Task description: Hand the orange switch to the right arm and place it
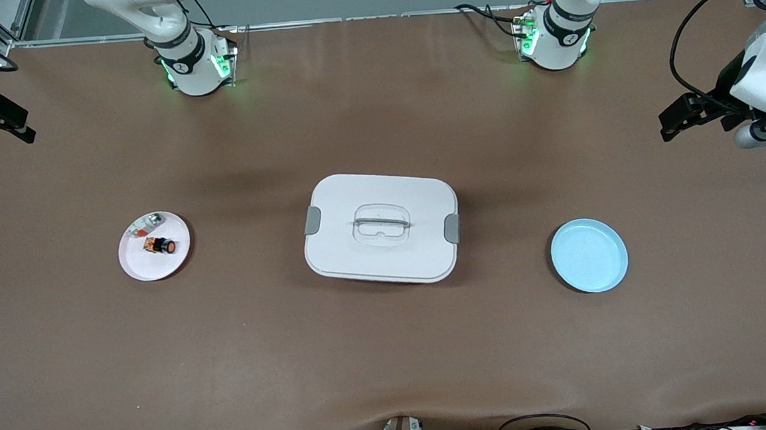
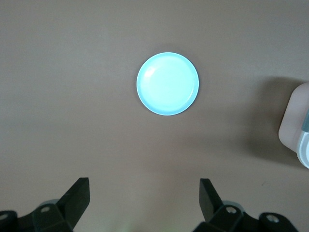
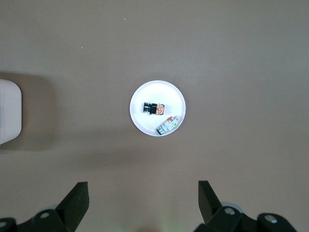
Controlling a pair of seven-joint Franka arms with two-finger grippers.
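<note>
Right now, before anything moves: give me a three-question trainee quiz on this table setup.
1. True or false: the orange switch lies on the white plate.
2. The blue plate holds: A) a switch B) nothing C) a lid.
3. Name the thing between the two plates.

Key: 1 true. 2 B. 3 the white lidded box. The left gripper and right gripper are both open and empty.

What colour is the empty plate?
Light blue plate, shown best in the left wrist view.
</note>
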